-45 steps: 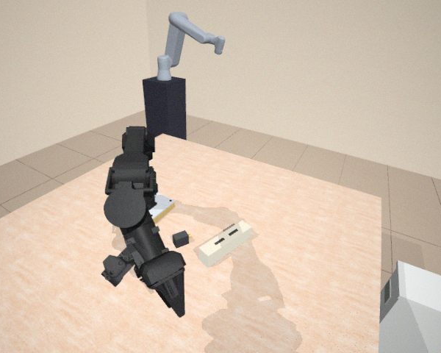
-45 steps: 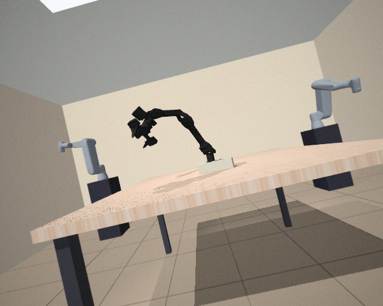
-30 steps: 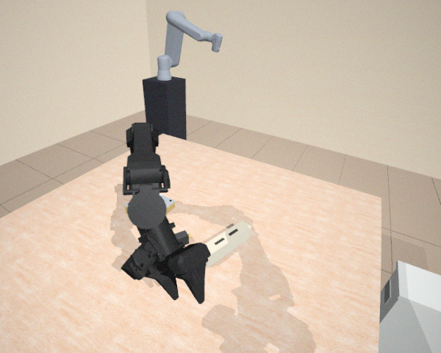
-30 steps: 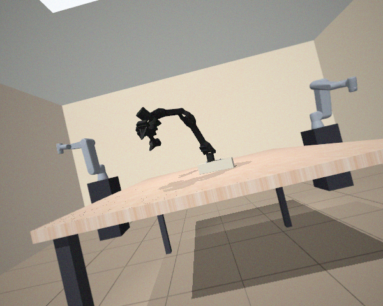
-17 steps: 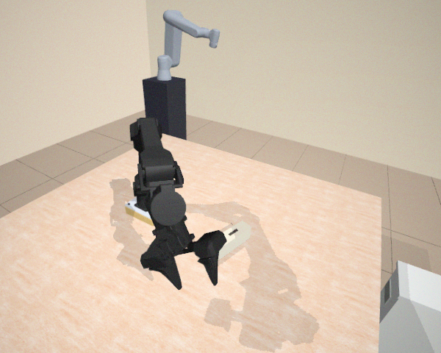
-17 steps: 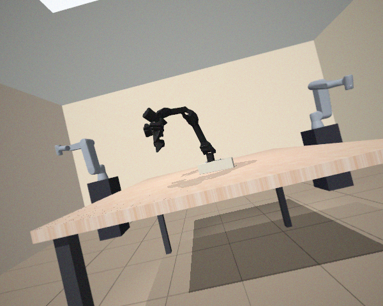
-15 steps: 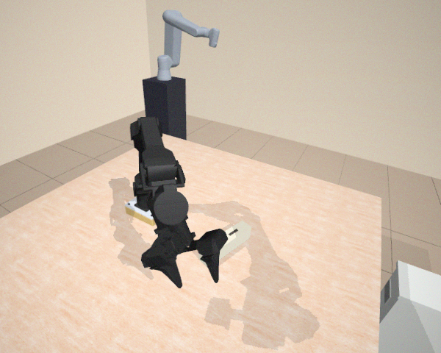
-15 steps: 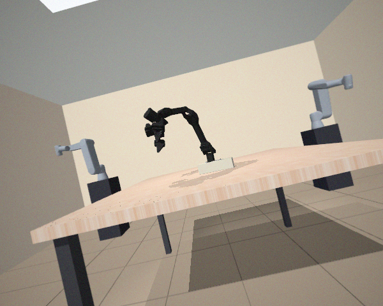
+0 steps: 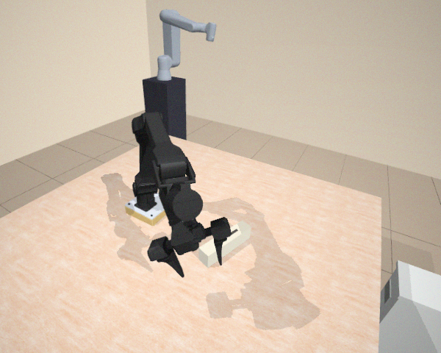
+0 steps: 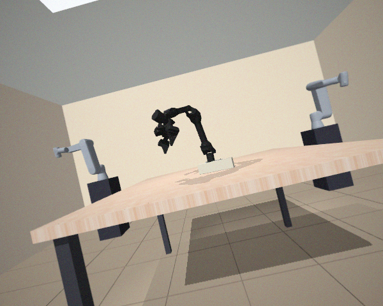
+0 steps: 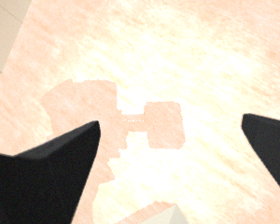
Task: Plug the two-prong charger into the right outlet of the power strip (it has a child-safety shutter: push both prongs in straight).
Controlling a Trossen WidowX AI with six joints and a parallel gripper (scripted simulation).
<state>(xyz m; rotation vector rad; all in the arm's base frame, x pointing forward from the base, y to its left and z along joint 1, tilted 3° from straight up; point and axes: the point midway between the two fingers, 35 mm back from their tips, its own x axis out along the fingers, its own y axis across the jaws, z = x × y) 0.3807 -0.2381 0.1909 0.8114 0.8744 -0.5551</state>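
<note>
The cream power strip point(image 9: 237, 242) point(image 10: 216, 166) lies on the table; its corner also shows at the bottom edge of the wrist view point(image 11: 165, 217). One dark slot point(image 9: 234, 231) shows on its top in the top view, and the arm hides the rest of the outlets. My gripper point(image 9: 201, 270) point(image 10: 168, 149) point(image 11: 169, 123) is wide open and empty, pointing down, high above the table. In the top view one finger overlaps the strip. The charger does not show in any view; what lies behind the gripper in the top view is hidden.
The arm's base plate point(image 9: 142, 215) stands on the wooden table point(image 9: 61, 296) point(image 10: 126, 213) behind the strip. Arm shadows fall across the table. Grey arms on dark pedestals point(image 9: 175, 109) point(image 10: 322, 134) stand beyond the table, and a pale angular object point(image 9: 422, 315) is at the right.
</note>
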